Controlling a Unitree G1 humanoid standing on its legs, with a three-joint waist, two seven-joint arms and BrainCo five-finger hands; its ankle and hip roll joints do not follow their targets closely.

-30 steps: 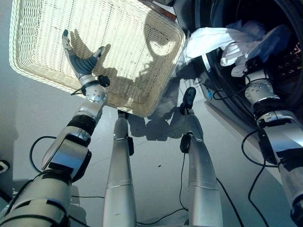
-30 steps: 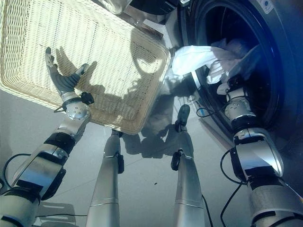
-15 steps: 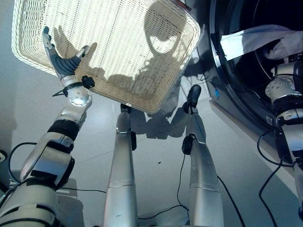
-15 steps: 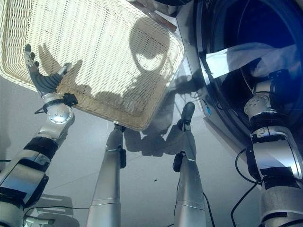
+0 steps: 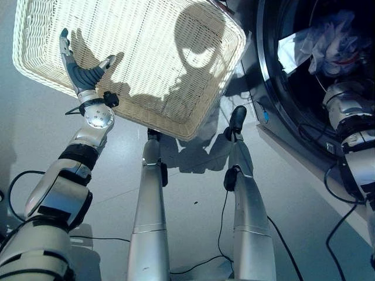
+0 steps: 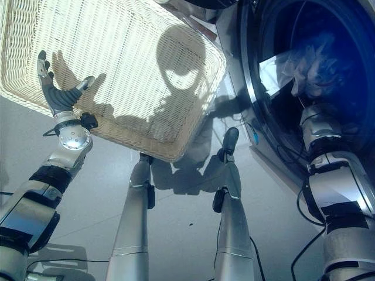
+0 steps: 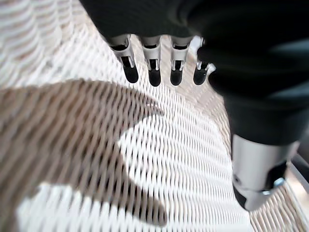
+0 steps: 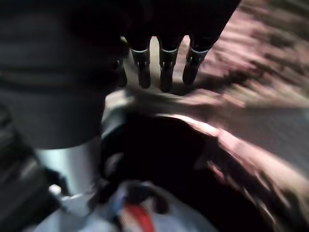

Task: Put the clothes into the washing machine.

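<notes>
1. Clothes [image 5: 328, 44]: a pale bundle with a white patch at its left lies inside the dark drum of the washing machine [image 5: 275, 111], past the round door opening; in the right wrist view more cloth [image 8: 145, 217], pale with a red patch, lies low in the dark interior.

2. Right hand [image 8: 161, 72]: fingers [image 8: 164, 79] straight in a row, dark tips forward, thumb apart to one side; nothing between them; relaxed, holding nothing; the bundle sits beyond the tips, contact cannot be told from the blur.

3. Right wrist and forearm [image 5: 345, 111]: seen from the head cameras reaching into the drum opening from the lower right; the hand itself lies in the dark behind the wrist there.

4. Left hand [image 5: 79, 67]: fingers [image 7: 153, 72] straight and spread, thumb angled out to the side; wide, gripping nothing; raised over the near left corner of the wicker basket [image 5: 193, 120].

5. Basket: cream woven wicker, tilted in view, on the floor [image 5: 193, 193] to the left of the machine, its right corner close to the machine's front; the left wrist view looks straight onto the weave [image 7: 188, 159], fingertips clear of it.

6. Machine front: round chrome-edged door ring [image 6: 249, 99] around the dark drum; grey floor between basket and machine.
</notes>
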